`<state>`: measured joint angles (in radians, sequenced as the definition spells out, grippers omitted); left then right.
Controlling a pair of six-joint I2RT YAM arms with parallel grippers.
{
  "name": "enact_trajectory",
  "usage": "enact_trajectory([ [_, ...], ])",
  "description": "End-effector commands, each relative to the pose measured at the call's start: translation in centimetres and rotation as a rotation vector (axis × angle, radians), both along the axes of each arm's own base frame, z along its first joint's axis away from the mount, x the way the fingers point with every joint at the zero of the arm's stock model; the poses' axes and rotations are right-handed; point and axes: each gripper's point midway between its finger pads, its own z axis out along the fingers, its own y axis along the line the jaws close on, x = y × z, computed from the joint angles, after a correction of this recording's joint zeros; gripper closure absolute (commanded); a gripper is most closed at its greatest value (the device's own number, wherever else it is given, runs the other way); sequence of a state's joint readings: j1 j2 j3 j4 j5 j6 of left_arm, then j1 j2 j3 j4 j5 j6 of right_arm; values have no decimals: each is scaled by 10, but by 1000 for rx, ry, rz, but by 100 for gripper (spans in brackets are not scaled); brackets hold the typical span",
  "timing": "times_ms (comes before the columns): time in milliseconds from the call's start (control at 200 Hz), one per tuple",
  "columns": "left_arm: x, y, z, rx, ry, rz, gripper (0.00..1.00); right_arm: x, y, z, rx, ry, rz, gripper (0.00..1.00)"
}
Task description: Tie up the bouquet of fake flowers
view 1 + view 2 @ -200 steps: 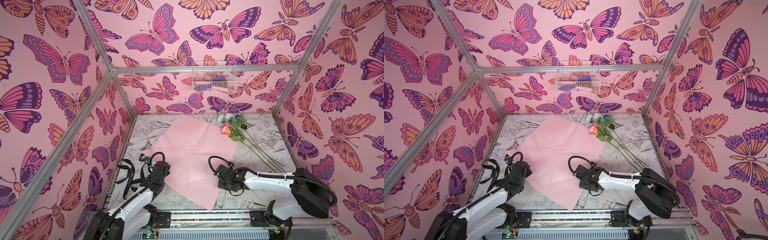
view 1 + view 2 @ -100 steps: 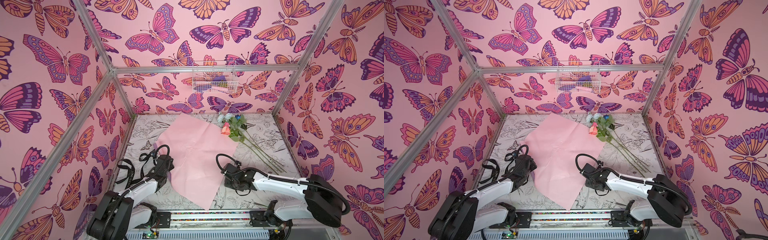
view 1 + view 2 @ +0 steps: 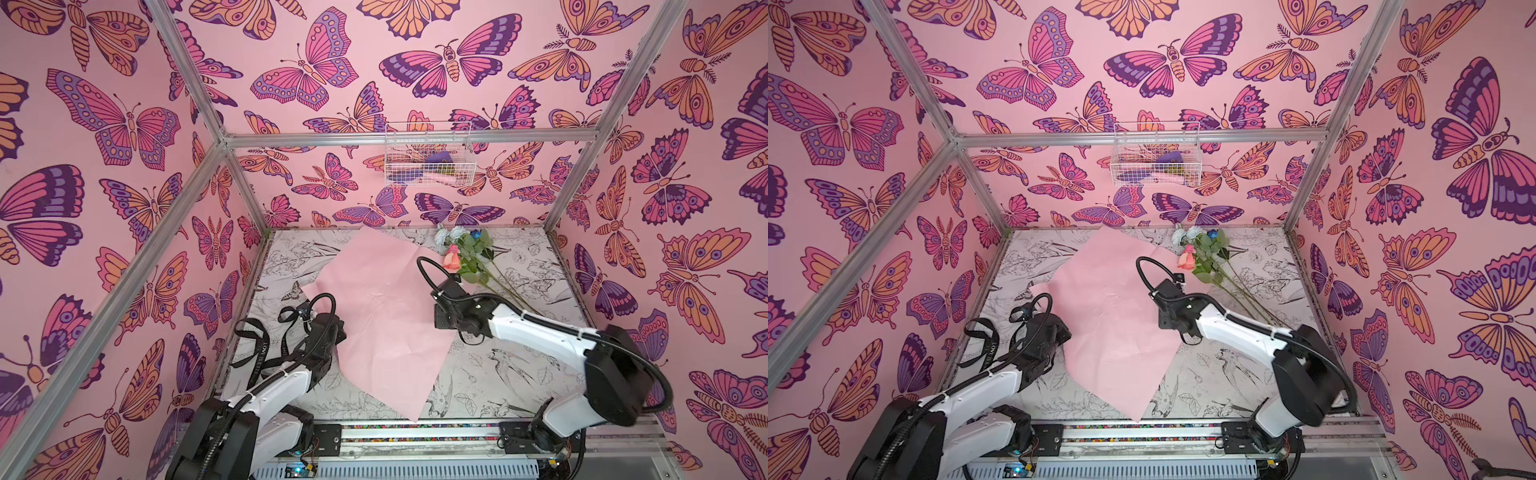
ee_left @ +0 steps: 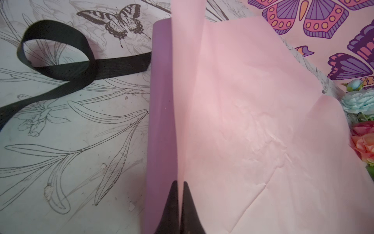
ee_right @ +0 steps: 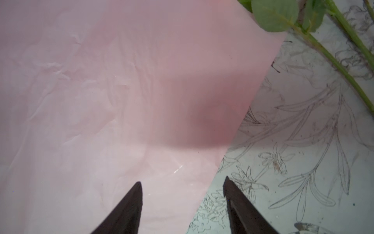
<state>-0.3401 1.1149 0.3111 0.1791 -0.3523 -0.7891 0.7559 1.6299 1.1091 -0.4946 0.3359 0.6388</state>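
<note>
Left gripper (image 4: 180, 183): clamped on the lifted edge of the wrapping paper (image 3: 382, 316); the thin sheet may tear or slip.
Right gripper (image 5: 183, 180): jaws apart, empty, over the opposite edge.
Black ribbon (image 4: 60, 66): loose on the table left of the paper; snag risk.
Fake flowers (image 3: 465, 253): far right, just beside the paper, unwrapped.

White arm links (image 3: 536, 332), black joints (image 3: 615, 374), looped black cables (image 3: 428, 270)

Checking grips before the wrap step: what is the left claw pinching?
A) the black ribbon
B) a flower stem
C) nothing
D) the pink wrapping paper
D: in the left wrist view the left claw is closed on the raised edge of the wrapping paper, while the black ribbon lies on the table outside its grip.
</note>
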Motion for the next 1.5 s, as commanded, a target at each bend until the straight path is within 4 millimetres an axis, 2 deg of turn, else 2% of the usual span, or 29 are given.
enact_trajectory([
  [0,-3,1,-6,11,33,-9,100,24,2,-18,-129,57,119,31],
  [160,-3,1,-7,0,37,-5,100,45,12,-56,-128,168,121,30],
  [245,-3,-1,-11,-4,51,-11,100,44,12,-72,-136,201,114,30],
  [330,-4,0,-17,6,71,-11,100,39,1,-82,-164,215,78,30],
  [361,-4,0,-18,8,77,-12,100,36,-4,-85,-172,227,61,30],
  [371,3,-3,-10,1,55,-13,100,35,-6,-87,-176,234,55,30],
  [401,6,-4,-7,-1,48,-13,100,32,-12,-90,-183,246,36,30],
  [606,18,-13,-10,-13,44,-41,100,-13,-64,-112,-257,379,-123,30],
  [626,18,-14,-19,-5,72,-45,100,-18,-68,-113,-262,385,-131,30],
  [671,21,-17,-20,-9,72,-59,100,-26,-75,-115,-270,397,-149,30],
  [771,30,-25,-21,-19,68,-87,100,-40,-89,-118,-285,409,-187,29],
  [936,45,-41,-27,-43,73,-150,100,-52,-109,-119,-272,416,-263,29],
  [1027,49,-48,-29,-54,85,-176,100,-49,-103,-114,-161,398,-279,30],
  [1187,47,-43,-27,-43,69,-158,100,-32,-92,-86,37,317,-329,27],
  [1322,54,-51,-26,-43,69,-197,100,-16,-86,-69,92,249,-352,26],
  [1497,64,-64,-29,-83,88,-237,100,2,-69,-69,201,226,-373,27],
])
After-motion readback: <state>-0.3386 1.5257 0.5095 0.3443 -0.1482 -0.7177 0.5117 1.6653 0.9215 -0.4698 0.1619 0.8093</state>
